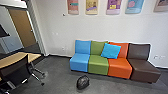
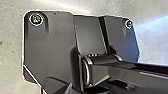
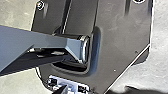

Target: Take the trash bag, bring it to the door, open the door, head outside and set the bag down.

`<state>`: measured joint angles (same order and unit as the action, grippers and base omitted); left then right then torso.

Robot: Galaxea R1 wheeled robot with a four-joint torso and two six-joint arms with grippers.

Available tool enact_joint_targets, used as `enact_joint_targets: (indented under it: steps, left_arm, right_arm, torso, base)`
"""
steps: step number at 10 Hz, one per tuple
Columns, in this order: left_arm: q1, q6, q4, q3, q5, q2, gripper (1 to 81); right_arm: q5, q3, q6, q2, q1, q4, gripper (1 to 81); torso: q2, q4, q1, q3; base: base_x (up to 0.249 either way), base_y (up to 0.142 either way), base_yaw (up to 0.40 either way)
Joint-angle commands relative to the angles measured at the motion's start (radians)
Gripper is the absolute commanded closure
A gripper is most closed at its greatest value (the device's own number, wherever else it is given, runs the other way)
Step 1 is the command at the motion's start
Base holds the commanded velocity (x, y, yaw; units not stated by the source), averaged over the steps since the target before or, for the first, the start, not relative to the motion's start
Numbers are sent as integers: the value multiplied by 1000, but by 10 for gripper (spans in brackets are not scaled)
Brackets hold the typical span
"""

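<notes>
Posters (image 1: 114, 7) too blurred to read hang above the sofa (image 1: 98, 68), the trash bag (image 1: 83, 81) before it, a table (image 1: 12, 58) to its left. Both claws' opening and hold: can't tell.

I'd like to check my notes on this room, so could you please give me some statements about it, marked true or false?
1. The bag is on the floor. True.
2. The pillow lies across parts of the green seat and orange seat. True.
3. The pillow is red. False: it is blue.
4. The brown seat is in the middle of the row. False: it is at one end, beside the orange seat.
5. A black chair stands at the desk. True.
</notes>
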<state>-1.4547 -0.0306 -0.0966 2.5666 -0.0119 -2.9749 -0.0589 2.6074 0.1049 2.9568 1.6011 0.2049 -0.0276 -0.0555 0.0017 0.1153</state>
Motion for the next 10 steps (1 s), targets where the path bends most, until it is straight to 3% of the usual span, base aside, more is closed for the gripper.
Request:
enact_joint_targets:
  steps: [1,7,10]
  left_arm:
    - [41,0,8,-6,-57,5,10]
    - [40,0,8,-6,-57,5,10]
    - [40,0,8,-6,-57,5,10]
  right_arm:
    - [54,-3,-1,-5,-25,5,10]
    - [54,-3,-2,0,-22,10,10]
    - [54,-3,-2,0,-22,8,10]
  torso:
    - [0,0,0,0]
    - [0,0,0,0]
    - [0,0,0,0]
  base:
    - [96,67,0]
    - [96,66,0]
    - [95,0,0]
